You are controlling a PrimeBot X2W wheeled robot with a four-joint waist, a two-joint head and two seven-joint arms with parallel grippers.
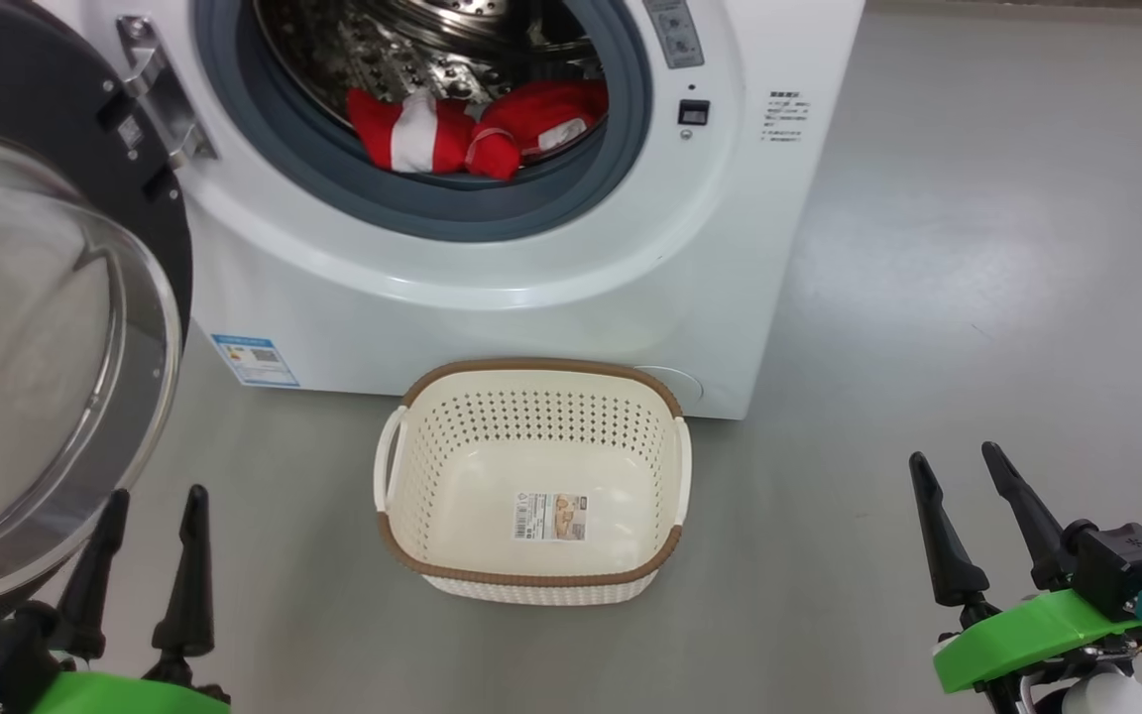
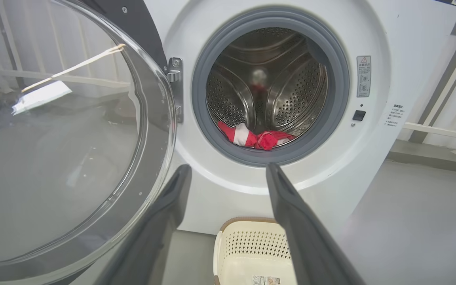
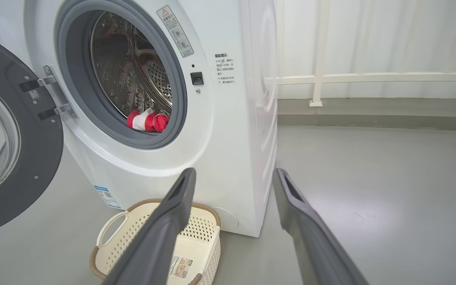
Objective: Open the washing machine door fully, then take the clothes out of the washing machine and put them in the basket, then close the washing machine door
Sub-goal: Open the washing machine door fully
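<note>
The white washing machine (image 1: 551,297) stands ahead with its door (image 1: 46,327) swung wide to the left, glass bowl bulging toward me. Red and white clothes (image 1: 477,129) lie at the front of the steel drum, also seen as clothes (image 2: 255,137) and clothes (image 3: 147,121). The cream basket (image 1: 531,397) sits on the floor before the machine, with only a sticker inside. My left gripper (image 1: 155,496) is open at the lower left, just right of the door's rim, holding nothing. My right gripper (image 1: 958,461) is open at the lower right, well clear of the basket.
Grey floor (image 1: 977,248) stretches to the right of the machine. A white railing (image 3: 370,77) and pale curtain run along the wall behind. The open door's glass (image 2: 61,130) fills the space at my left.
</note>
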